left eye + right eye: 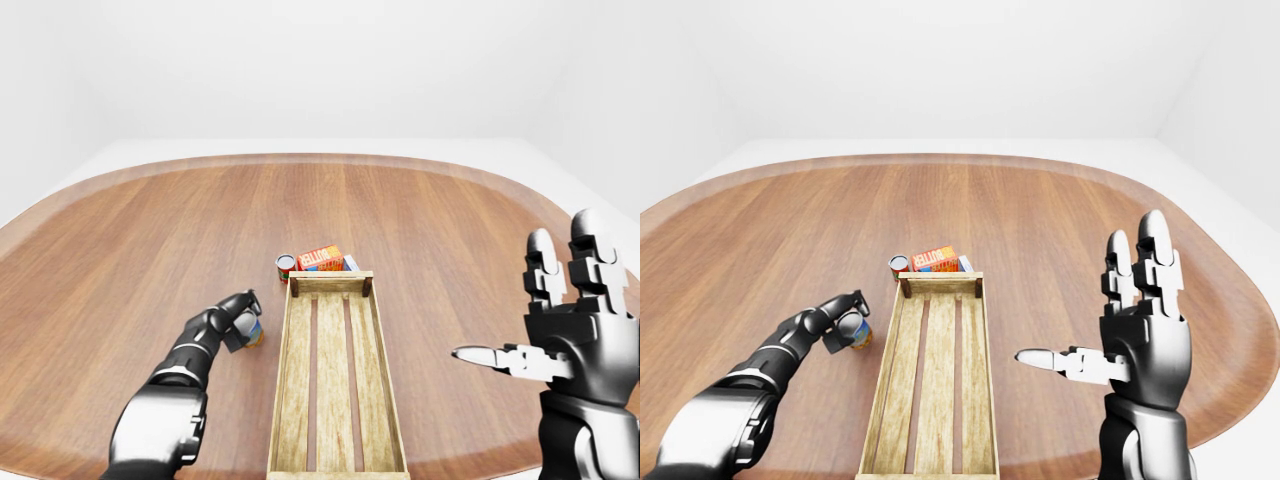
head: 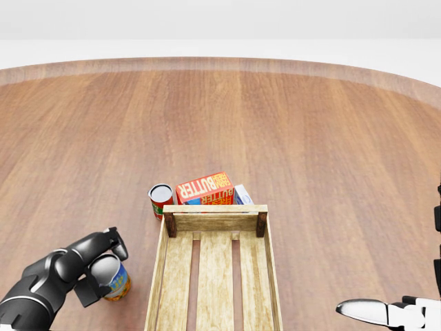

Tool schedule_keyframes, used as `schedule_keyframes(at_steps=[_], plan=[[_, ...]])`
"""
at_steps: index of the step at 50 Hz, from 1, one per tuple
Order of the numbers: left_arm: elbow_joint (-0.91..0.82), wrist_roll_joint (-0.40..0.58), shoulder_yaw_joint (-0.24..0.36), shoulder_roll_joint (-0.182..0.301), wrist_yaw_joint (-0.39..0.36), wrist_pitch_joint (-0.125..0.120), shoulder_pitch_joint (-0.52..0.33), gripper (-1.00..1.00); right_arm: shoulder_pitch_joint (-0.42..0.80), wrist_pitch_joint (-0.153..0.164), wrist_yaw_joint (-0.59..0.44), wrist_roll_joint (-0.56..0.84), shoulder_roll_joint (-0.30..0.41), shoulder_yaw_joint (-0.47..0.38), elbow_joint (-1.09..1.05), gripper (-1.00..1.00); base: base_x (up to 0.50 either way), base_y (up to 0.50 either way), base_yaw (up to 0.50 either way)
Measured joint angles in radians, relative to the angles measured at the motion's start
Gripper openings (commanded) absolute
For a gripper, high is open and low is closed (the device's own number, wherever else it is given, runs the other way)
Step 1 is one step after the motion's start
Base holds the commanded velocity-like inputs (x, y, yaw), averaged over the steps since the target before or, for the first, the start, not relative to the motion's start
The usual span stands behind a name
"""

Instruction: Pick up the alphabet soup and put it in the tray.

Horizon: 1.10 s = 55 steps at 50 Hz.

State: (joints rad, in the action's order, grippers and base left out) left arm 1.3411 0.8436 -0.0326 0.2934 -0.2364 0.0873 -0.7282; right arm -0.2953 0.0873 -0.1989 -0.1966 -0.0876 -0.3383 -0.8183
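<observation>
The alphabet soup can, with a blue and orange label, is beside the left wall of the wooden tray, near the bottom left of the head view. My left hand is shut on it, black fingers curled over its top and the thumb below; the can leans to the left. In the right-eye view my right hand hovers open to the right of the tray, fingers spread upward and thumb pointing left, holding nothing. The slatted tray has nothing in it.
Just above the tray's top end in the head view stand a red can, an orange butter box and a small blue-white box. The round wooden table stretches wide beyond them.
</observation>
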Motion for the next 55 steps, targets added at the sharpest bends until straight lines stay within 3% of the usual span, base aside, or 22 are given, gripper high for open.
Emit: schedule_keyframes(at_steps=[12,18,24,39,43,55], plan=[[-0.033,-0.035,0.024,0.09,-0.005,0.0,-0.001,-1.0,0.0,0.0,0.003,0.005,0.0,0.006,0.006,1.0,0.0,0.0,0.0],[-0.146,-0.038,0.033,0.122,-0.04,-0.001,0.008,-1.0,0.002,0.0,0.007,0.009,0.003,0.013,0.012,1.0,0.0,0.0,0.0],[-0.418,-0.023,0.068,0.131,-0.131,-0.039,0.08,-1.0,0.003,0.0,0.01,0.012,0.004,0.019,0.017,1.0,0.0,0.0,0.0],[-1.152,0.03,0.177,0.112,-0.445,-0.147,0.266,-1.0,0.007,0.0,0.021,0.018,0.011,0.038,0.032,1.0,0.0,0.0,0.0],[-1.31,0.026,0.19,0.093,-0.461,-0.175,0.295,-1.0,0.007,0.0,0.023,0.017,0.012,0.039,0.033,1.0,0.0,0.0,0.0],[-1.615,0.047,0.164,0.024,-0.462,-0.175,0.305,-1.0,0.008,0.0,0.024,0.015,0.014,0.039,0.033,1.0,0.0,0.0,0.0]])
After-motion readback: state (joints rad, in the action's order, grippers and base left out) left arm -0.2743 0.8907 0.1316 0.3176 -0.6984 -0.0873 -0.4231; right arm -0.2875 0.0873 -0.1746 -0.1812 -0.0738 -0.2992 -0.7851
